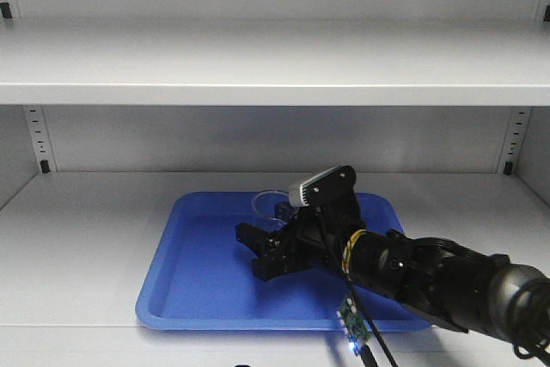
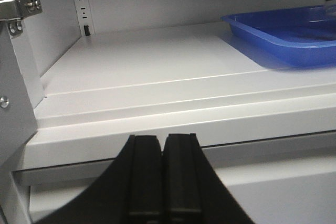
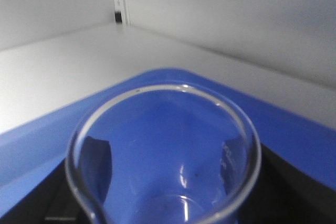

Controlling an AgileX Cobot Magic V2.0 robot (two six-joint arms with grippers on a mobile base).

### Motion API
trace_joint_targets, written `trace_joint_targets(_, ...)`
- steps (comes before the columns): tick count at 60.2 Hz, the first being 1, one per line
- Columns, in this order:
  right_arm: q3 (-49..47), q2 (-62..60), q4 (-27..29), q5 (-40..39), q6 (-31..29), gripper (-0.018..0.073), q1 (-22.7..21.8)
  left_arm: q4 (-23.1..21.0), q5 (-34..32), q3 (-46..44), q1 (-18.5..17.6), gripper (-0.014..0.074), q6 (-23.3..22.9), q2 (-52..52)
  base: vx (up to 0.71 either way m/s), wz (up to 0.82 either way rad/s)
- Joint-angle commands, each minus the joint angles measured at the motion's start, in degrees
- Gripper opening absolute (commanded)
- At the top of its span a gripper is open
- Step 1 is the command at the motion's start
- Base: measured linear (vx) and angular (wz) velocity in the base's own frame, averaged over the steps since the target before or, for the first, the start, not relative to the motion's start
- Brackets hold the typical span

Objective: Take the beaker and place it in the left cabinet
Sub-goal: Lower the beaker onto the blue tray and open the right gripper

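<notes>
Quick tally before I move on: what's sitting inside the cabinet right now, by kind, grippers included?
Beaker: 1
Blue tray: 1
Cabinet shelves in view: 2
Grippers: 2, right gripper around the beaker, left gripper shut outside the shelf
Total: 6

Left gripper [image 2: 163,182] jaws pressed together below the left cabinet [image 2: 157,77] shelf's front edge; blue tray [image 2: 273,35] (partly cropped) occupies the far right corner.
</notes>
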Motion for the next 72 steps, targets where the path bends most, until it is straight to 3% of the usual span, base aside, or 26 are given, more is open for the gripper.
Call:
trace_joint_targets(1, -4.04, -2.51, -2.59, -0.53, 4.46, -0.0004, 0.02, -0.16, -5.12, 0.84, -0.35, -0.0008, -0.19, -1.06, 0.0, 0.0)
trace_joint_targets(17, -4.39, -2.4, -5.05, 8.71, 4.61, 0.0001, 0.02, -0.16, -5.12, 0.84, -0.35, -0.0008, -0.19, -1.06, 0.0, 0.0)
trace_joint_targets(38, -4.39, -2.4, -5.05, 8.63, 4.61, 0.0099, 0.02, -0.16, -5.12, 0.84, -0.35, -0.0008, -0.19, -1.06, 0.0, 0.0)
trace_joint_targets(46, -4.39, -2.4, -5.01, 8.63, 5.0, 0.0222, 0.02, -0.16, -5.12, 0.84, -0.35, -0.0008, -0.19, -1.06, 0.0, 0.0)
trace_joint_targets(63, -4.39, -2.4, -4.86, 8.8, 5.3, 0.0587, 0.02, -0.16, -5.12, 0.84, -0.35, -0.0008, -0.19, -1.06, 0.0, 0.0)
trace_joint_targets(72, -4.39, -2.65, -4.86, 10.15, 5.3, 0.068, 0.02, -0.16, -5.12, 0.84, -0.35, -0.0008, -0.19, -1.06, 0.0, 0.0)
